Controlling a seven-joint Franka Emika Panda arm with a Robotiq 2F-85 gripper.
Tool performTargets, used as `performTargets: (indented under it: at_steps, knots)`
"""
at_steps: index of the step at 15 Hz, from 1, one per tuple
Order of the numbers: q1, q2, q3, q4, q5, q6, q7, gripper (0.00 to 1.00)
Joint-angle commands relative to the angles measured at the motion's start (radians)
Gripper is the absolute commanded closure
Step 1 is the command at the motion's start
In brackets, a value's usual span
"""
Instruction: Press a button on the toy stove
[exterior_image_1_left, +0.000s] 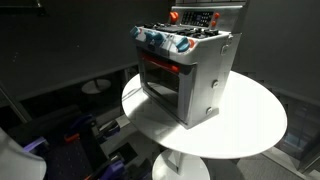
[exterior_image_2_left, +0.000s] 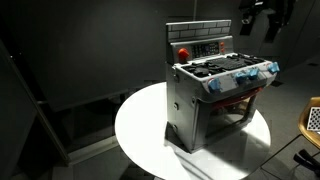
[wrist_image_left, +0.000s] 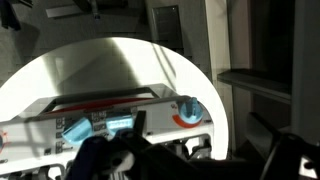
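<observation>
The toy stove (exterior_image_1_left: 190, 75) is a silver-grey box with a red-lit oven window, blue, white and red knobs and a grey back panel. It stands on a round white table (exterior_image_1_left: 250, 125) in both exterior views (exterior_image_2_left: 215, 95). My gripper (exterior_image_2_left: 262, 20) hangs above the front of the stove, apart from it, and looks open and empty. It is out of frame in the exterior view that shows the oven window. In the wrist view the stove's top (wrist_image_left: 100, 115) and a blue knob (wrist_image_left: 190, 110) lie below my dark fingers (wrist_image_left: 190, 165).
The table rim (exterior_image_2_left: 140, 130) leaves a bare white margin around the stove. Dark walls surround the scene. Cluttered equipment (exterior_image_1_left: 90, 135) sits on the floor beside the table. A pale object (exterior_image_2_left: 312, 120) stands at the frame edge.
</observation>
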Motion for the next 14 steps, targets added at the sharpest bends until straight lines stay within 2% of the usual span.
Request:
performTargets:
  at_steps: [1, 9, 14]
  knots:
    - [-0.028, 0.075, -0.013, 0.092, -0.072, 0.037, 0.039, 0.0]
    - [-0.063, 0.217, -0.057, 0.172, -0.258, 0.264, 0.122, 0.0]
    - [-0.064, 0.268, -0.091, 0.185, -0.388, 0.393, 0.229, 0.0]
